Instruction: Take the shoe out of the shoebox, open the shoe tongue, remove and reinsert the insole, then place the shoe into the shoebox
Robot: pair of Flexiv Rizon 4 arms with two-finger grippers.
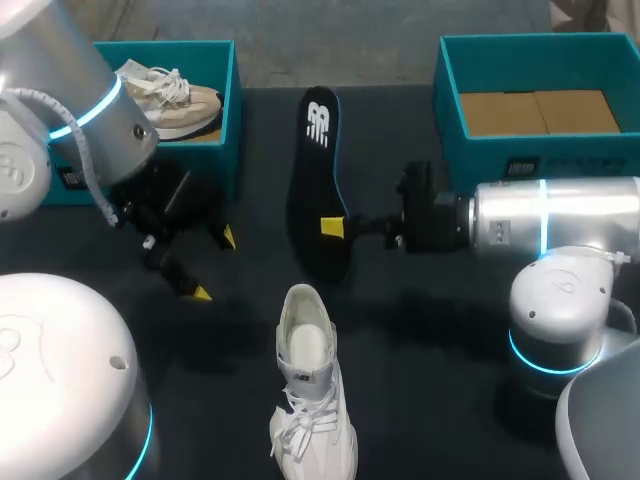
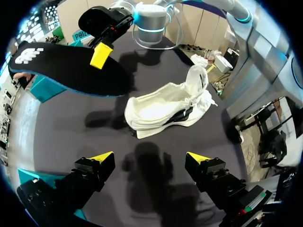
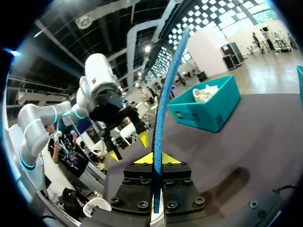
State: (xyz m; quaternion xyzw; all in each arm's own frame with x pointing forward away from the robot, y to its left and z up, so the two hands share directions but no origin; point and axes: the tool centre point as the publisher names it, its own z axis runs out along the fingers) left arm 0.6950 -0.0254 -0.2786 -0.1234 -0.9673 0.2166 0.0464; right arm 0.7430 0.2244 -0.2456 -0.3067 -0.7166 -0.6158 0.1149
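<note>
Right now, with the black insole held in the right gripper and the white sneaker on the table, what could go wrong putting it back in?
The right gripper pinches the long black blue-edged insole only at one side edge, so it could twist or slip when pushed. The white lace-up sneaker stands unheld, with the open left gripper off to its side; pressing the insole in may shove or tip it.

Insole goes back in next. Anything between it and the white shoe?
Nothing visible. The insole, clamped in the right gripper, is just beyond the white shoe, only bare table between; the open left gripper is off to one side.
</note>
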